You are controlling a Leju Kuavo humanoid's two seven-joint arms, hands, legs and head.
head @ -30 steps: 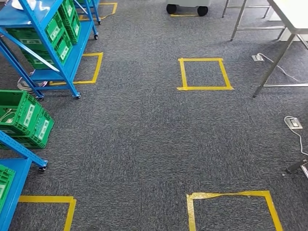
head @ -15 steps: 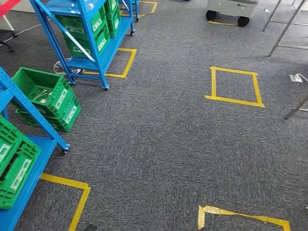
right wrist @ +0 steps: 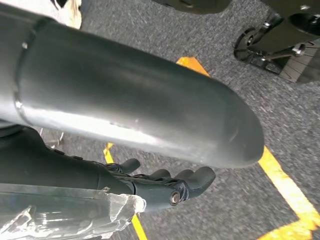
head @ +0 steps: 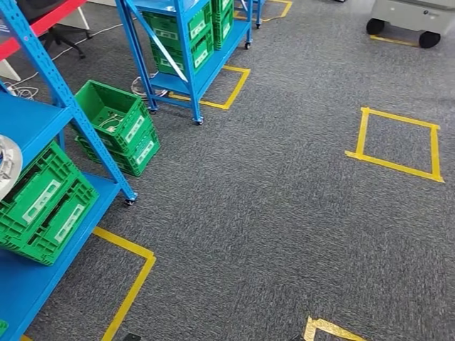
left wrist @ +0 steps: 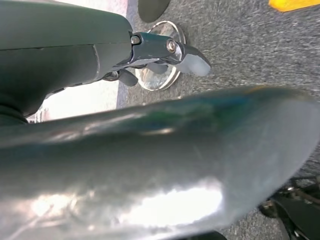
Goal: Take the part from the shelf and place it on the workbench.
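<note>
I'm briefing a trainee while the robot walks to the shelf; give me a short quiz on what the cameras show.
1. True or false: the stacked green crates stand on the carpet next to the near blue shelf.
2. What colour is the tape square on the floor? A red, B yellow, C white.
3. Fill in: the right hand hangs over the carpet holding ____.

Key: 1 true; 2 B; 3 nothing.

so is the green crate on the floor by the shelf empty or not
Not empty: the top green crate is open, and a pale part with thin wires lies on its bottom.
</note>
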